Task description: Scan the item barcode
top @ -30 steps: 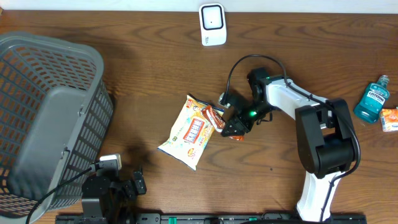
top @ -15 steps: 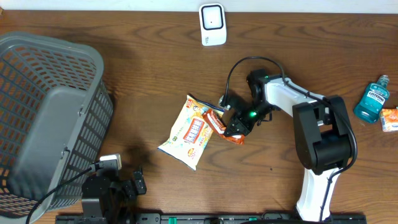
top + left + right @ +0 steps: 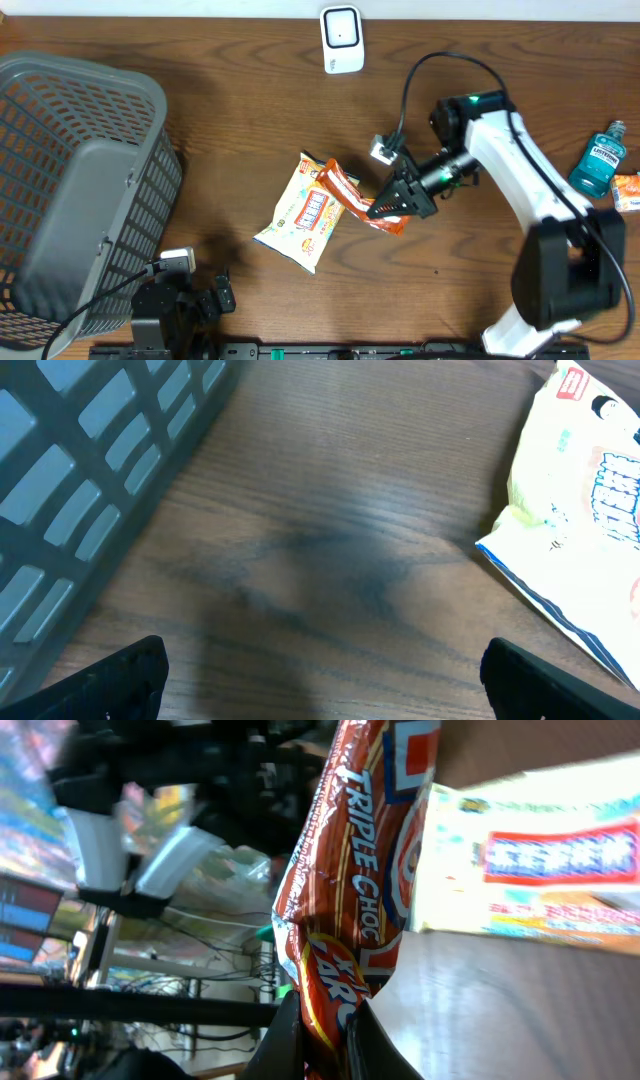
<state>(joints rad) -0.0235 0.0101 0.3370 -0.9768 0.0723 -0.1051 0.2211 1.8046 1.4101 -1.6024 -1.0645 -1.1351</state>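
My right gripper [image 3: 388,212] [image 3: 326,1040] is shut on one end of an orange-red chocolate wrapper [image 3: 352,196] [image 3: 350,890], which hangs lifted off the table, its free end reaching over the top of a cream snack bag [image 3: 305,211] [image 3: 530,860] [image 3: 575,510]. The white barcode scanner [image 3: 341,39] stands at the table's far edge, well apart from the wrapper. My left gripper [image 3: 320,690] is open low over bare wood near the front left; only the tips of its fingers [image 3: 125,680] show at the frame corners. No barcode is visible on the wrapper.
A big grey slatted basket [image 3: 80,180] [image 3: 90,470] fills the left side. A blue mouthwash bottle [image 3: 600,158] and a small orange pack [image 3: 627,191] lie at the right edge. A cable [image 3: 435,75] loops above my right arm.
My right gripper closed on the orange-red wrapper and lifted it up, its free end still over the snack bag. The right arm swung right. The left gripper has not moved.
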